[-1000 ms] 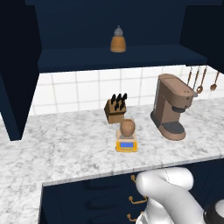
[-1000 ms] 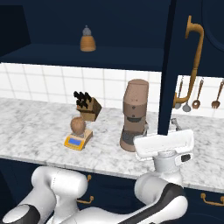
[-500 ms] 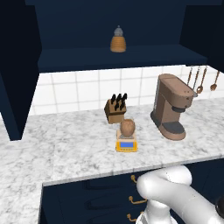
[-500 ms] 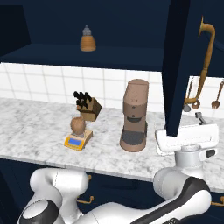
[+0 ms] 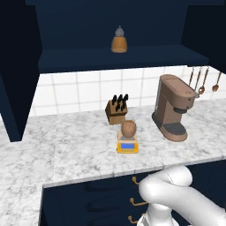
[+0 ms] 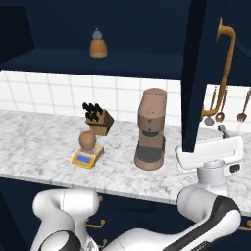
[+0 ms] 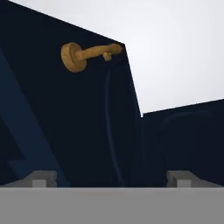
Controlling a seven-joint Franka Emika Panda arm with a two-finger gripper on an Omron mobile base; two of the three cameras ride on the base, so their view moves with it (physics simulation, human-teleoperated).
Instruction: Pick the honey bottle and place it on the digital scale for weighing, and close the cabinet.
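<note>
On the marble counter the honey bottle already sits on the digital scale. The gripper, fingers wide apart and empty, faces the open cabinet door, brass handle at 11 o'clock. A glancing push could slip off the door edge.

Tan-brown honey bottle, on a yellow-orange scale with blue display. Cabinet: dark navy, with brass handle. Small bottle on the shelf: orange, grey top. Knife block: light wood, black handles. Coffee machine: brown, darker base. Counter: white marble, grey veining. Wall tiles: white, grey grout. Drawers: navy, brass pulls. Hanging utensils: copper-brown. Arm: white, dark joints.
</note>
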